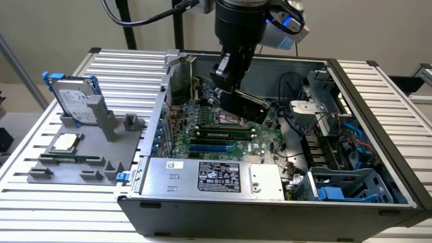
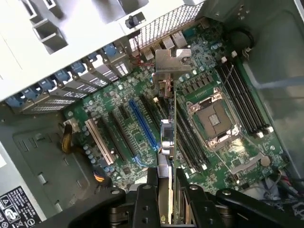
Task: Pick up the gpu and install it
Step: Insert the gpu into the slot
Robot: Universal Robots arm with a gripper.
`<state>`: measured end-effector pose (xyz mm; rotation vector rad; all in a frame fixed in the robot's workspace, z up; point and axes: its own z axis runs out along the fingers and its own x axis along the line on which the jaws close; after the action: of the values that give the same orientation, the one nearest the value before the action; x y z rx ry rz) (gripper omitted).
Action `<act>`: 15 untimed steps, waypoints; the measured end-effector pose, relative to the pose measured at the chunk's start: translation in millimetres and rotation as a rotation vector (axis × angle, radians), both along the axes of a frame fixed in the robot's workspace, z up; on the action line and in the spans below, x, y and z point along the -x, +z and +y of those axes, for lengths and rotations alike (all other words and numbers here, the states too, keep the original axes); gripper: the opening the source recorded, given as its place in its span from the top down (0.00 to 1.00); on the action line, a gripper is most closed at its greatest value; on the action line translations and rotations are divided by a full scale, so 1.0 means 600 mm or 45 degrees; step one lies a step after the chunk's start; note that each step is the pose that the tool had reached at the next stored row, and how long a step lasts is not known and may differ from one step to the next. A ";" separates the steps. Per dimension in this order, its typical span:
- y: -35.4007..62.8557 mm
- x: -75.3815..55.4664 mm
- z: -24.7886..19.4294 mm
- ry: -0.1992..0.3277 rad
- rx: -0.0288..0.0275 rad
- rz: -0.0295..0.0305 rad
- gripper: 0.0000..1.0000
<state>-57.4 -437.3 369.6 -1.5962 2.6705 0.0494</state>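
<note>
My gripper (image 1: 227, 85) is shut on the gpu (image 1: 248, 105) and holds it tilted, black face sideways, above the motherboard (image 1: 216, 135) inside the open computer case (image 1: 351, 96). In the wrist view the gpu (image 2: 167, 137) appears edge-on between my two fingers (image 2: 152, 179). Its silver end bracket (image 2: 172, 61) points toward the case's rear slot openings. The card hangs above the motherboard (image 2: 118, 99), over the strip between the long blue expansion slot (image 2: 142, 124) and the CPU socket (image 2: 213, 118). It is clear of the board and sits in no slot.
Outside the case, at the exterior view's left, a grey fixture (image 1: 81, 164) holds a silver hard drive with blue rails (image 1: 73, 98) and a small square silver chip (image 1: 66, 142). A power supply (image 1: 216, 177) lies along the case's near side. Cables and drive cages (image 1: 337, 131) crowd its right side.
</note>
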 end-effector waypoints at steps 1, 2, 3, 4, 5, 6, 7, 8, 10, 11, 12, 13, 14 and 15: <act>-0.002 0.000 0.0000 0.024 0.0001 0.0000 1.00; -0.004 0.000 0.0000 0.048 0.0001 0.0000 1.00; -0.005 0.000 0.0000 0.071 0.0001 0.0001 1.00; -0.007 0.000 0.0000 0.094 0.0001 0.0000 1.00; -0.009 0.000 0.0000 0.117 0.0001 0.0000 1.00; -0.011 0.000 0.0000 0.141 0.0001 0.0000 1.00; -0.013 0.000 0.0000 0.164 0.0000 0.0000 1.00; -0.015 0.000 0.0000 0.185 0.0000 0.0000 1.00; -0.018 0.000 0.0000 0.233 0.0001 0.0000 1.00; -0.020 0.000 0.0000 0.255 0.0001 0.0001 1.00; -0.022 0.000 0.0000 0.280 0.0001 0.0001 1.00; -0.024 0.000 0.0000 0.303 0.0000 0.0000 1.00; -0.026 0.000 0.0000 0.326 0.0001 0.0001 1.00; -0.028 0.000 0.0000 0.350 0.0001 0.0001 1.00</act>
<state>-57.4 -437.3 353.0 -1.9498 2.4303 0.0553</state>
